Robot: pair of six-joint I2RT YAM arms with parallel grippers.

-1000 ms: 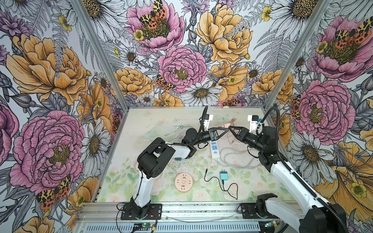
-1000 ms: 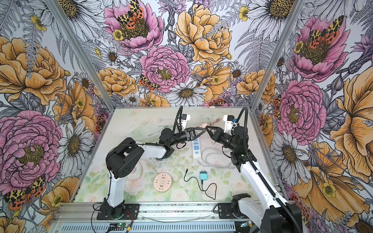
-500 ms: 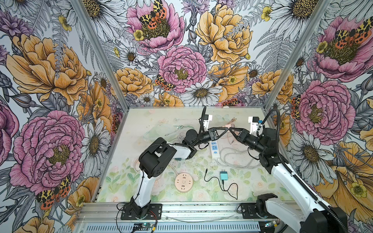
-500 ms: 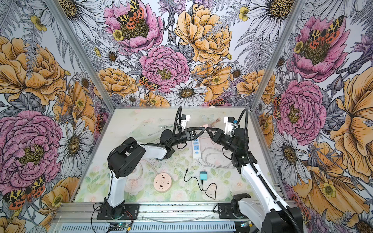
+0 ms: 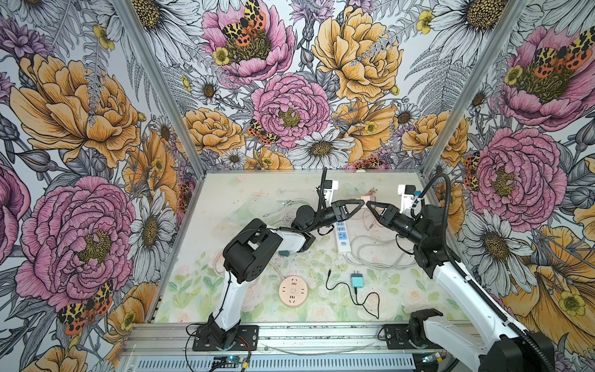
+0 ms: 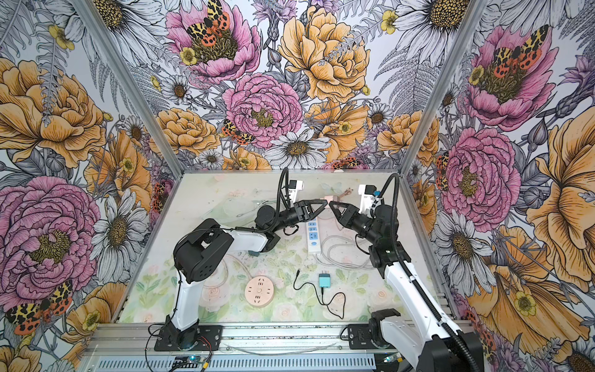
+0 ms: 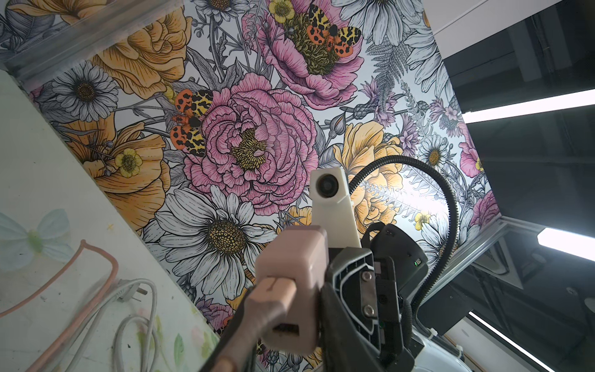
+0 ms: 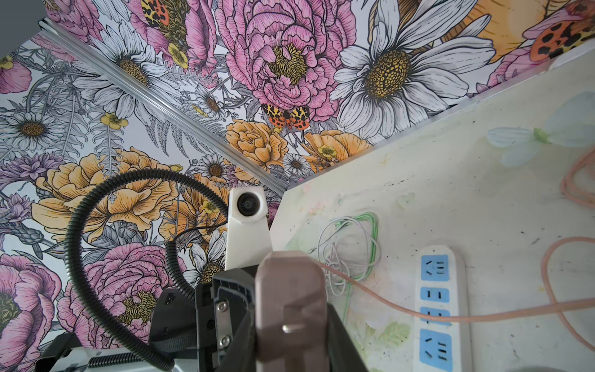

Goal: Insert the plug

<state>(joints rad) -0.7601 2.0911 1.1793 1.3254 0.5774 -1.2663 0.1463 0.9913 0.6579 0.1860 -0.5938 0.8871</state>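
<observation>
Two grippers: left gripper (image 5: 362, 202), right gripper (image 5: 368, 204). One white power strip (image 5: 343, 236), one round socket (image 5: 292, 291) near, one teal charger (image 5: 356, 279), one pink adapter (image 7: 291, 257), one pink plug (image 7: 277, 290), one white cord (image 7: 127, 291), one wire tangle (image 8: 333, 257) far left.

Both top views are bright and even, with faint shadows on the counter (image 5: 231, 193). In the left wrist view, ceiling strips (image 7: 528, 106) flare at 3 o'clock and glare whitens the wall (image 7: 415, 190). The pink adapter (image 7: 296, 257) and pink connector (image 7: 277, 290) at 6 o'clock look soft — straight edges bow.
</observation>
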